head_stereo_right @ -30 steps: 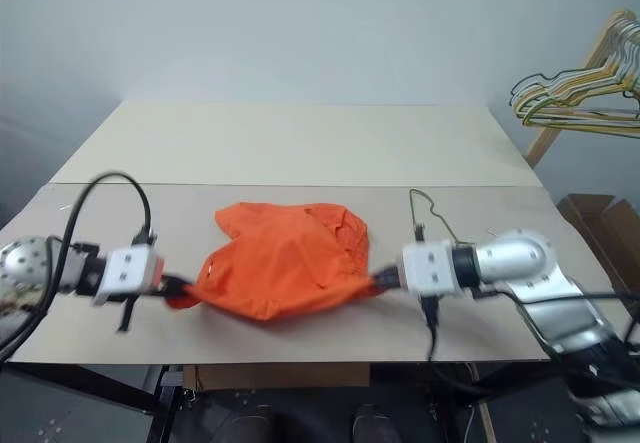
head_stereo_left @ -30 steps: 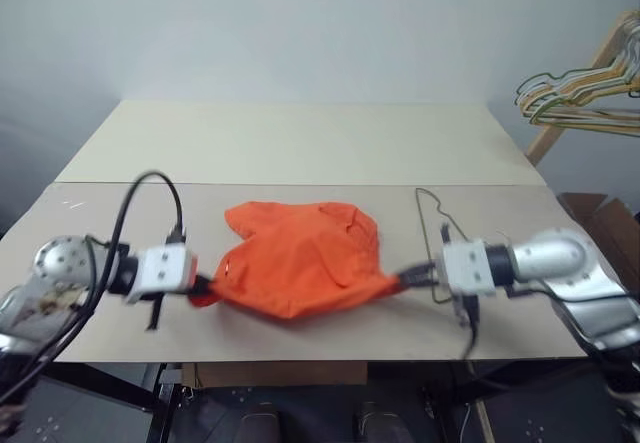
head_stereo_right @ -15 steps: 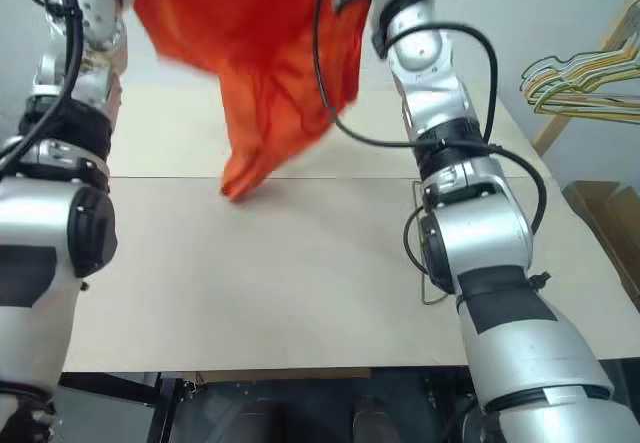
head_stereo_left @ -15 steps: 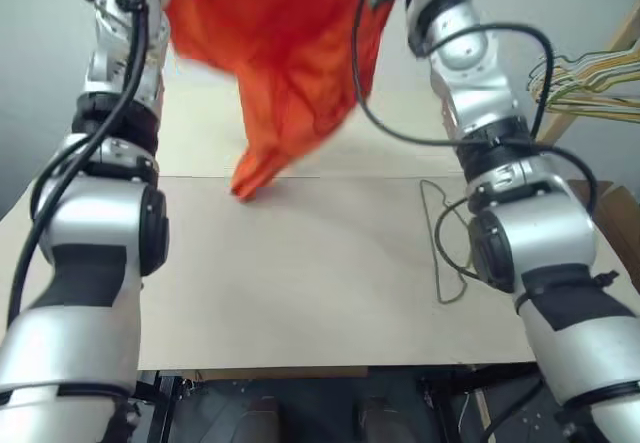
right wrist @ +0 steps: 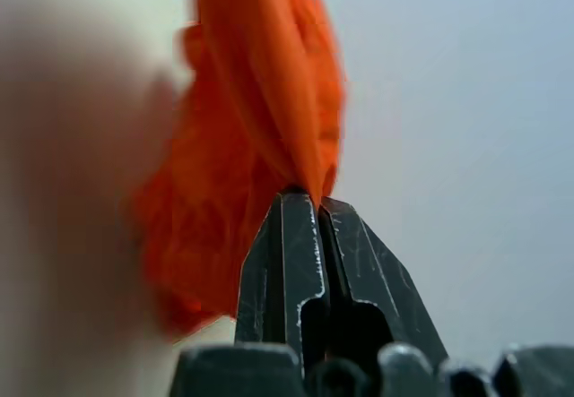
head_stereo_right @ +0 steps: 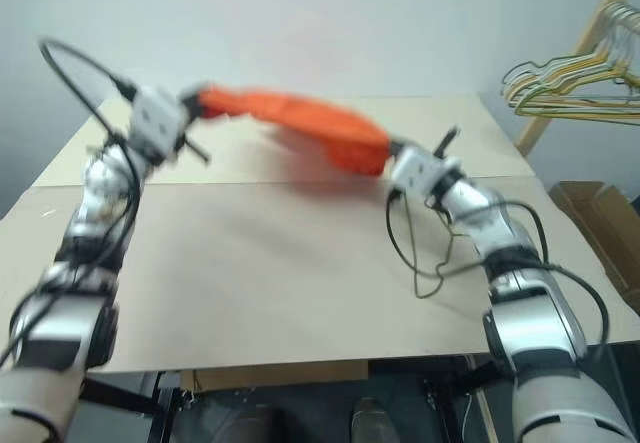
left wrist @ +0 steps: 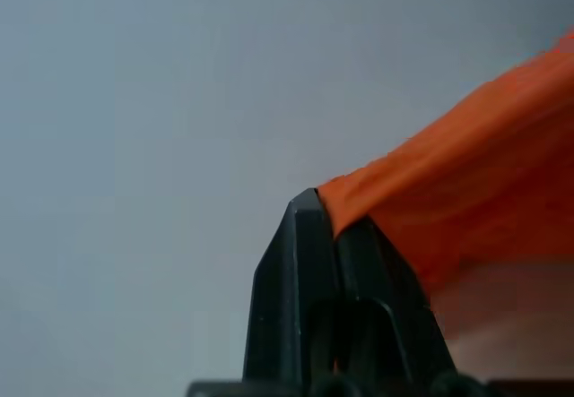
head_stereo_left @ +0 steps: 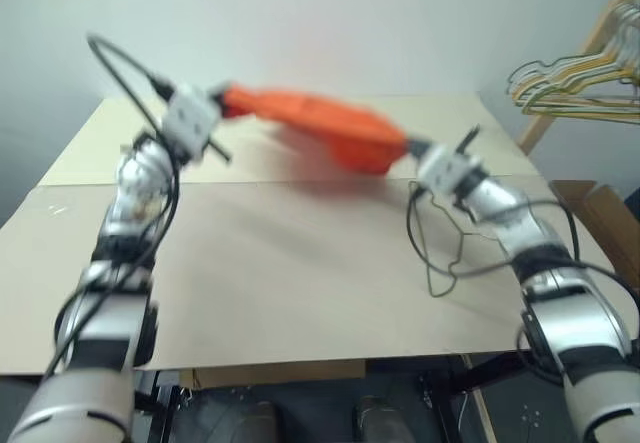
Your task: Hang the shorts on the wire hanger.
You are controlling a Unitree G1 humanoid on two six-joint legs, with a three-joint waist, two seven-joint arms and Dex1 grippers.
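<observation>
Left eye view, shorts: the shorts (head_stereo_left: 320,125) hang stretched in a sagging orange band above the far half of the table (head_stereo_left: 270,283), pinched at one end by the left end effector (head_stereo_left: 222,102) and at the other by the right end effector (head_stereo_left: 408,149).
Change over the last second: a second ago the shorts lay bunched on the near part of the table with an end effector at each side; half a second ago both arms held them high, the cloth dangling down; now the arms have come down and reach forward, with the cloth pulled out between them.
Wire hanger: the wire hanger (head_stereo_left: 445,238) lies flat on the right side of the table, under the right forearm, where it lay before.
Left wrist view: the left end effector's two black fingers (left wrist: 305,280) are pressed together on a corner of orange cloth, against a plain grey wall.
Right wrist view: the right end effector's fingers (right wrist: 291,254) are pressed together on a fold of the shorts, which fan away from the tips.
Head views, background: a bunch of coloured hangers (head_stereo_left: 570,88) on a wooden frame stands at far right, off the table.
Containers: a brown cardboard box (head_stereo_left: 605,218) sits beside the table's right edge; its contents cannot be made out.
</observation>
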